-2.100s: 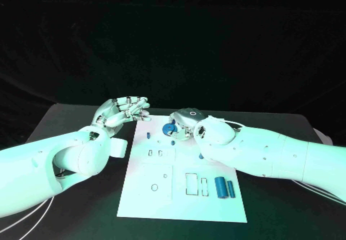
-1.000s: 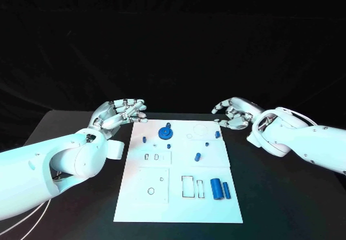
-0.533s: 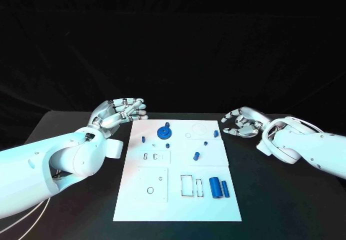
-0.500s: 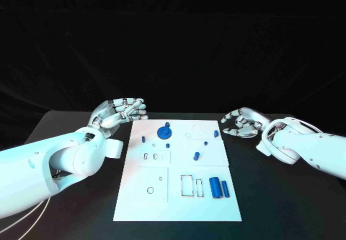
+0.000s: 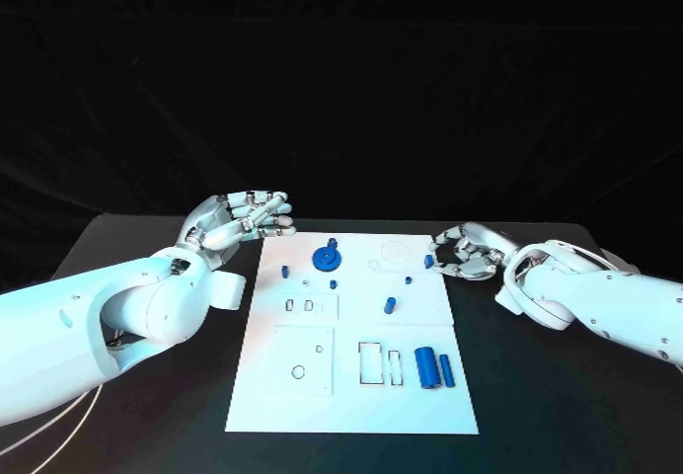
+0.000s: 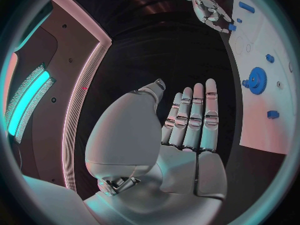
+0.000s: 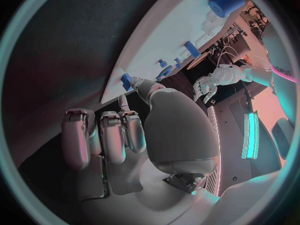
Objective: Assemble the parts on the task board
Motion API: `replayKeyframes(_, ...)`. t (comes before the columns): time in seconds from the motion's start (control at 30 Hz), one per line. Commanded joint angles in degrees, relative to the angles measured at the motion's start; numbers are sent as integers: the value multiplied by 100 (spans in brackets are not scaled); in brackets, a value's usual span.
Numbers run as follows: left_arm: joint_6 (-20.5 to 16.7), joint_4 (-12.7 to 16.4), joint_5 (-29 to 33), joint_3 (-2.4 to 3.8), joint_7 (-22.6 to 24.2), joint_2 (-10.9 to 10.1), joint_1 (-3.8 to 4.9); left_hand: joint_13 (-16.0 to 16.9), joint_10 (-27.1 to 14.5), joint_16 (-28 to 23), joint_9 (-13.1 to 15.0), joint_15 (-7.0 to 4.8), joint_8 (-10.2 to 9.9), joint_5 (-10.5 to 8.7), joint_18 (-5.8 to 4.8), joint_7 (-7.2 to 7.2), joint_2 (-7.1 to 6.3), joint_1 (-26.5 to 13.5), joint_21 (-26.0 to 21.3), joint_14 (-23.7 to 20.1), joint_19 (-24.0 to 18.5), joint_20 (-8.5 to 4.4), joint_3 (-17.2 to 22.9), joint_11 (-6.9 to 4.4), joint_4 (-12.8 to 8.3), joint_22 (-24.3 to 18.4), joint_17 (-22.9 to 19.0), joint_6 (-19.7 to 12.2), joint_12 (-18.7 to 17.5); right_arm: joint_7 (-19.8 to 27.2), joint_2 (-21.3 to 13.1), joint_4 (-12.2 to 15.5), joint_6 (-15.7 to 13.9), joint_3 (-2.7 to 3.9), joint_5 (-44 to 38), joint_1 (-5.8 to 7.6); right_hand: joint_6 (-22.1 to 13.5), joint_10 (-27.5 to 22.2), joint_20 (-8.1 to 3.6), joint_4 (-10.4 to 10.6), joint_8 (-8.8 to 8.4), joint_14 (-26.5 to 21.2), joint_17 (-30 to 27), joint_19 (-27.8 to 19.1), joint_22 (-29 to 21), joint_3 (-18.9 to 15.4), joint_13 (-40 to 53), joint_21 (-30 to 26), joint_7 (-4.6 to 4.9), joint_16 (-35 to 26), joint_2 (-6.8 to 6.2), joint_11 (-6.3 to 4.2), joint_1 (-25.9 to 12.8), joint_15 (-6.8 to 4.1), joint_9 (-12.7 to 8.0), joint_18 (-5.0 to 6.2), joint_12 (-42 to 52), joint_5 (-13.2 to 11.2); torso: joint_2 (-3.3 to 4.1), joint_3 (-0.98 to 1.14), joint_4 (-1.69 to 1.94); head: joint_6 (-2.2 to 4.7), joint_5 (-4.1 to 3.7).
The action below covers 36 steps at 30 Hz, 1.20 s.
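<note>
Head view: board (image 5: 356, 395), white, lies on the black bench (image 5: 128, 247) between the two hands.

Left hand (image 5: 235, 222): raised just beside the board's far left corner, fingers nearly straight, nothing in them. Left wrist view shows its palm (image 6: 181, 155) bare, fingers straight and close together, thumb apart.

Right hand (image 5: 467, 252): at the board's far right edge, fingers curled in, fingertips close to a small blue peg (image 5: 427, 262); contact cannot be told. Right wrist view shows its fingers (image 7: 103, 135) bent, with a blue peg (image 7: 127, 80) just beyond the thumb tip at the board's edge; whether it is held cannot be told.

Parts on the board, placed from the hands:
- Blue gear (image 5: 326, 260), between the hands, nearer the left.
- Small blue pegs (image 5: 387, 304), scattered toward the robot from the gear.
- Two blue cylinders (image 5: 427, 367), lying side by side, well apart from both hands, on the right hand's side toward the robot.
</note>
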Motion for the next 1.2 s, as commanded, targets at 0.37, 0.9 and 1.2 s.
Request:
replayKeyframes(0.37, 47, 24, -37, 3, 20, 13, 5, 4, 38, 103, 7, 4, -7, -13, 45, 163, -18, 12, -13, 176, 160, -41, 19, 57, 8, 19, 59, 37, 13, -53, 186, -78, 83, -2, -150, -60, 88, 174, -5, -39, 10, 532, 1224, 100, 634, 37, 941, -19, 27, 14, 37, 38, 45, 20, 25, -81, 2, 28, -6, 1, -8, -41, 21)
replayKeyframes(0.9, 47, 28, -36, 2, 6, 6, 5, 5, 38, 120, 7, 3, -8, -13, 44, 169, -6, 15, -8, 193, 179, -45, 24, 61, 7, 22, 71, 37, 16, -144, 234, -146, 31, -2, -151, -65, 459, 220, -3, -33, 170, 537, 1245, 119, 669, 91, 1000, -1, 19, 19, 140, 34, -2, 12, 107, -87, 47, 34, -10, 0, -7, -79, 4)
replayKeyframes(1.2, 51, 27, -30, 2, 5, 4, 5, 5, 39, 124, 8, 3, -8, -13, 44, 168, -4, 16, -6, 196, 182, -46, 25, 60, 6, 23, 73, 38, 18, -176, 252, -176, 52, -2, -162, -65, 451, 227, -4, -34, 162, 542, 1266, 130, 688, 91, 1009, 12, 31, 25, 139, 39, -9, 15, 105, -91, 54, 15, -9, 2, -4, -87, -7)
